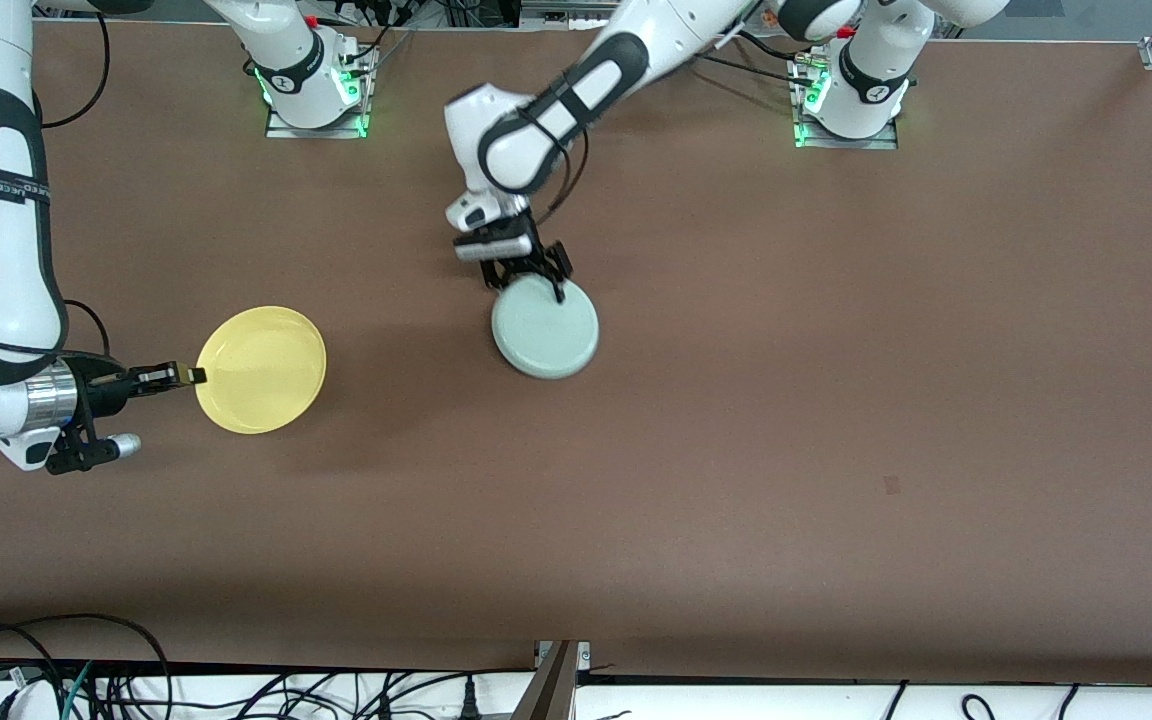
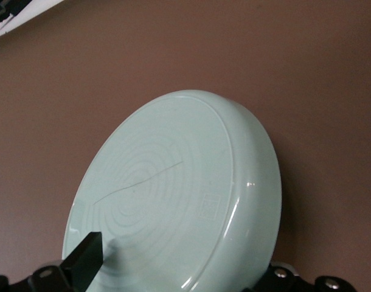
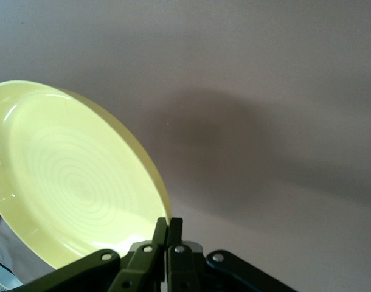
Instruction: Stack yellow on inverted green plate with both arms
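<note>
Right hand [image 1: 198, 376] pinching yellow plate [image 1: 261, 369] rim in air, left hand [image 1: 528, 282] released over inverted green plate [image 1: 545, 327]

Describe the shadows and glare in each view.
Front view: soft shadows spread on the table beside the yellow plate and green plate. Left wrist view: small highlight on the green plate's rim. Right wrist view: broad blurred shadow on the table; glints inside the yellow plate.

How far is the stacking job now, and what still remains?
Done: the green plate lies upside down on the table, the open left hand at its rim. In hand: the right hand pinches the yellow plate by its rim. Left: place yellow on green.
</note>
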